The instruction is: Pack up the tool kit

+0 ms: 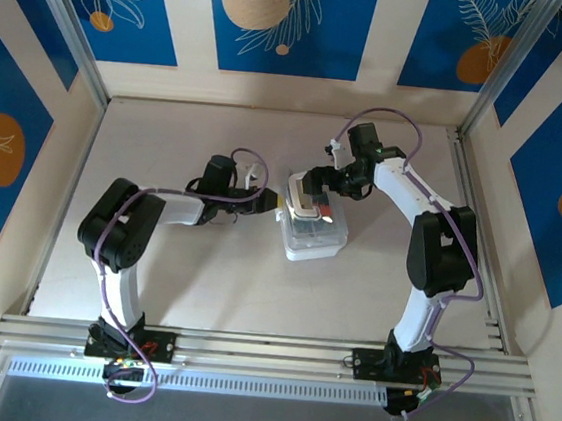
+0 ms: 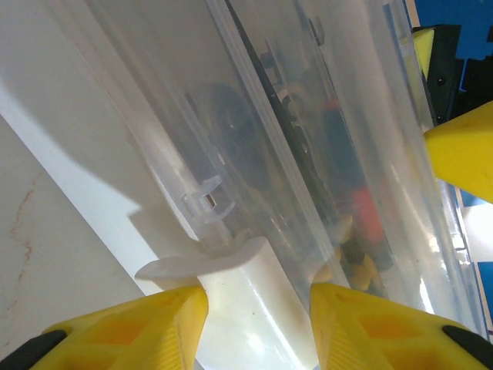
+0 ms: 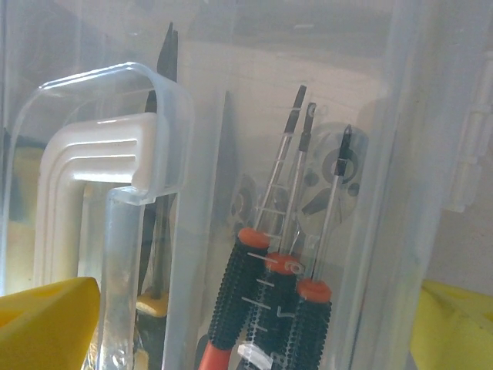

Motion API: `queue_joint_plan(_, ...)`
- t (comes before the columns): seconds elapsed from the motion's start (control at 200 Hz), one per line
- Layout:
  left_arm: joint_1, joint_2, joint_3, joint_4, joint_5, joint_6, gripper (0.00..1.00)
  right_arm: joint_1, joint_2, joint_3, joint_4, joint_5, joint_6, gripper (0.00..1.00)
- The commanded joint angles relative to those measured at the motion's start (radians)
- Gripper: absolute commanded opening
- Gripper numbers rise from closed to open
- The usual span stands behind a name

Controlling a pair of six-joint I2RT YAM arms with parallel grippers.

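The translucent white case (image 1: 311, 232) lies closed at mid-table, its white moulded handle (image 3: 92, 154) at the far end. Through the lid I see three screwdrivers (image 3: 271, 297) with black grips and orange collars, a yellow-handled tool (image 3: 154, 308), and red and yellow shapes (image 2: 362, 223). My left gripper (image 1: 267, 207) is at the case's left side, and its yellow fingers (image 2: 146, 327) are shut on a white latch tab (image 2: 254, 301). Over the handle end, my right gripper (image 1: 319, 190) stands open. Its fingers (image 3: 46, 327) are spread wide, with the case top between them.
The pale tabletop (image 1: 183, 281) is bounded by aluminium rails (image 1: 256, 349) at the front and walls on three sides. A small clear hinge clip (image 2: 206, 202) sits on the case edge just above the latch. A yellow finger (image 2: 466, 154) of the right gripper is close by.
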Motion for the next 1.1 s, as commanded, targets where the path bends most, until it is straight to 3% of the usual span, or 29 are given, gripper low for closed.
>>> queue_joint_plan(0.0,-0.054,0.073,-0.041,0.119,-0.007,-0.051,0.45,0.082,0.051,-0.076,-0.014,-0.225,0.059,0.99)
queue_joint_plan(0.37,-0.055,0.125,-0.102,0.318,-0.028,-0.130,0.46,0.110,0.045,-0.091,-0.010,-0.225,0.088,0.99)
queue_joint_plan(0.455,-0.047,0.081,-0.079,0.236,-0.036,-0.086,0.46,0.082,0.026,-0.047,-0.040,-0.206,0.073,0.99)
queue_joint_plan(0.57,-0.027,-0.028,0.011,-0.071,-0.089,0.089,0.49,0.021,-0.012,0.043,-0.098,-0.168,0.036,1.00)
queue_joint_plan(0.655,-0.008,-0.113,0.111,-0.317,-0.156,0.244,0.58,-0.036,-0.050,0.097,-0.124,-0.140,0.005,0.99)
queue_joint_plan(0.715,0.012,-0.165,0.176,-0.458,-0.208,0.329,0.70,-0.077,-0.082,0.123,-0.134,-0.115,-0.014,0.99)
queue_joint_plan(0.75,0.026,-0.194,0.207,-0.519,-0.237,0.371,0.79,-0.103,-0.105,0.128,-0.132,-0.099,-0.023,0.99)
queue_joint_plan(0.77,0.035,-0.209,0.222,-0.550,-0.253,0.392,0.98,-0.117,-0.118,0.128,-0.128,-0.091,-0.025,0.99)
queue_joint_plan(0.81,0.055,-0.244,0.250,-0.607,-0.284,0.431,1.00,-0.145,-0.151,0.118,-0.115,-0.070,-0.029,0.99)
queue_joint_plan(0.945,0.129,-0.388,0.252,-0.701,-0.426,0.522,1.00,-0.216,-0.347,-0.062,0.097,0.050,-0.017,0.99)
queue_joint_plan(1.095,0.196,-0.640,0.004,-0.558,-0.787,0.604,1.00,-0.233,-0.658,-0.538,0.661,0.193,-0.082,0.99)
